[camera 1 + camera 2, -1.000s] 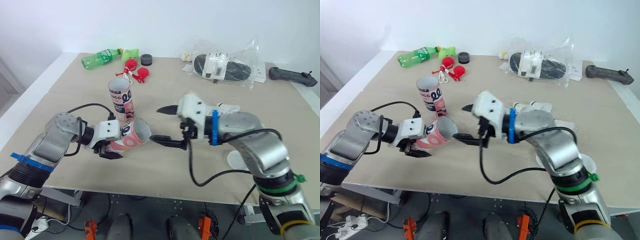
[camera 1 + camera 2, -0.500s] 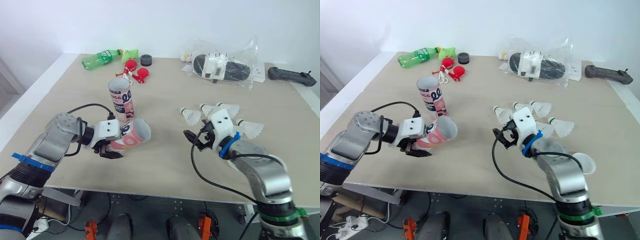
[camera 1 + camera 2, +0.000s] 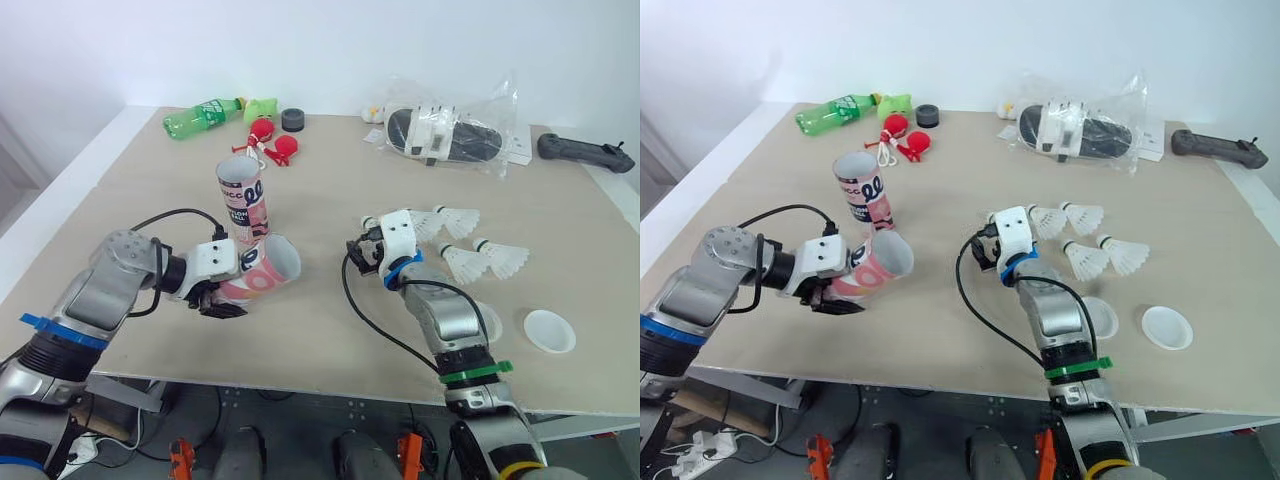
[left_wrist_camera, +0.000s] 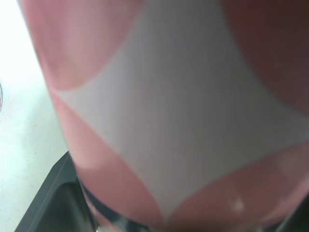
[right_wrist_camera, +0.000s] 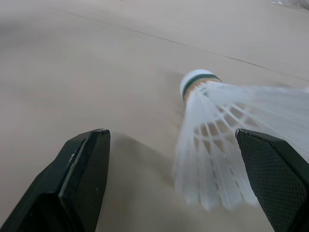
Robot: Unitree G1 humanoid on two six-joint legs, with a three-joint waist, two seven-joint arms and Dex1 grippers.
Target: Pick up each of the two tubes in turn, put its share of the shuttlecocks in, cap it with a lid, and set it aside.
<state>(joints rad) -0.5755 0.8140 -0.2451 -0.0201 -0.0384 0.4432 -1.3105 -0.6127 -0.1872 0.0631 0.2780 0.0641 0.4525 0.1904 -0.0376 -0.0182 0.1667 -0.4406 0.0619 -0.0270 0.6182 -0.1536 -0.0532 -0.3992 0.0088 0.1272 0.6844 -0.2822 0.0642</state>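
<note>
Left gripper (image 3: 214, 291) clamped on tilted tube (image 3: 264, 270), right gripper (image 5: 169, 136) spread wide, straddling a shuttlecock (image 5: 215, 140)

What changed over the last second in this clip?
The right end effector pulled back from the mouth of the tilted tube and swung over to the loose shuttlecocks. Now open, it straddles one shuttlecock without gripping it. The left end effector stays shut on the tilted tube, and the second tube stands upright as before.
</note>
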